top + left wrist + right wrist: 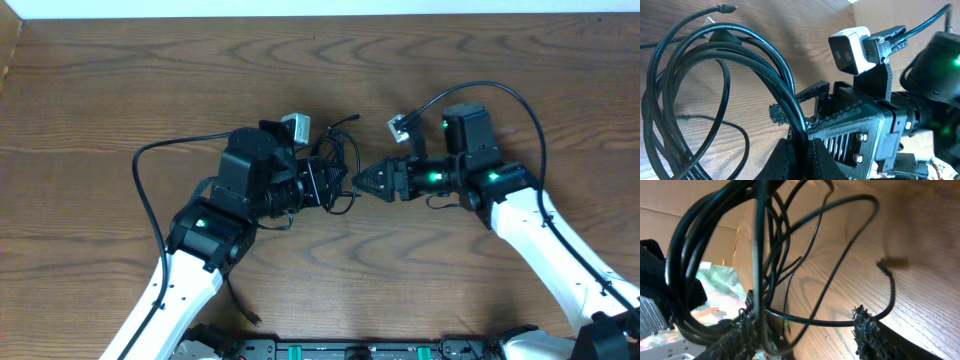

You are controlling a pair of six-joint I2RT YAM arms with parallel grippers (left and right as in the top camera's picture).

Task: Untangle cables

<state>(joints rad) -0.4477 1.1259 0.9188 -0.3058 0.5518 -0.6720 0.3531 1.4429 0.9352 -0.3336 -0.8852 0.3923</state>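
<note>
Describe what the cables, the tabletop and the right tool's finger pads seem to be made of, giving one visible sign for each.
Cables: probably rubber or plastic sheathing, smooth black with a slight sheen. Table: wood or wood-look laminate, brown with grain lines, matte. Right tool's pads: black, rough, jagged-edged; possibly printed plastic or rubber.
</note>
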